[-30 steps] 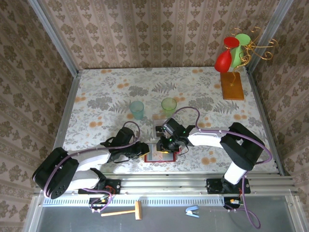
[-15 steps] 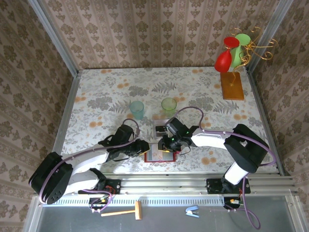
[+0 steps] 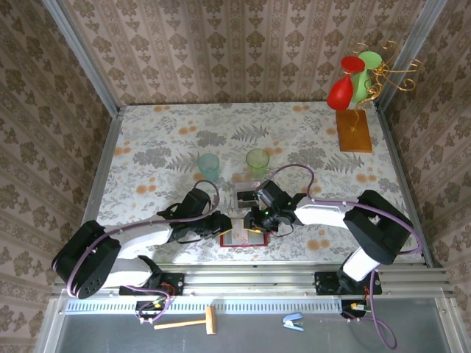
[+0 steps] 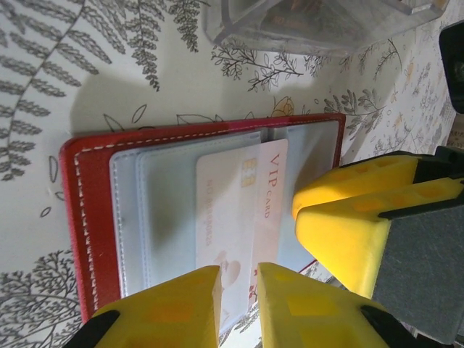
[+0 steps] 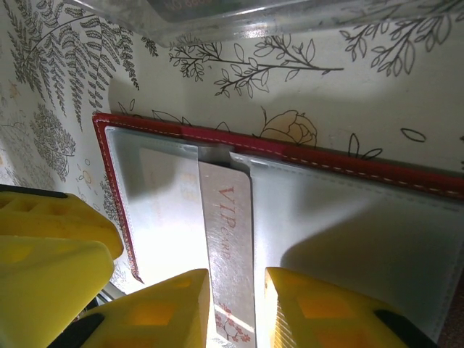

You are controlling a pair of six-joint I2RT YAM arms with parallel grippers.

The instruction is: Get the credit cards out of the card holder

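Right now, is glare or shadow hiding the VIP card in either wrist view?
Right wrist: glare whitens the card holder left of the VIP card and that card's lower end; print is legible. Left wrist: no glare, card sharp, a soft shadow crossing the grey pockets. Top external: even light.

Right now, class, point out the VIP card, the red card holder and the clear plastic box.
VIP card (image 4: 243, 217): left wrist view, pale card face.
card holder (image 4: 72, 217): left wrist view, red stitched cover edge.
clear plastic box (image 5: 239, 16): right wrist view, its near wall.
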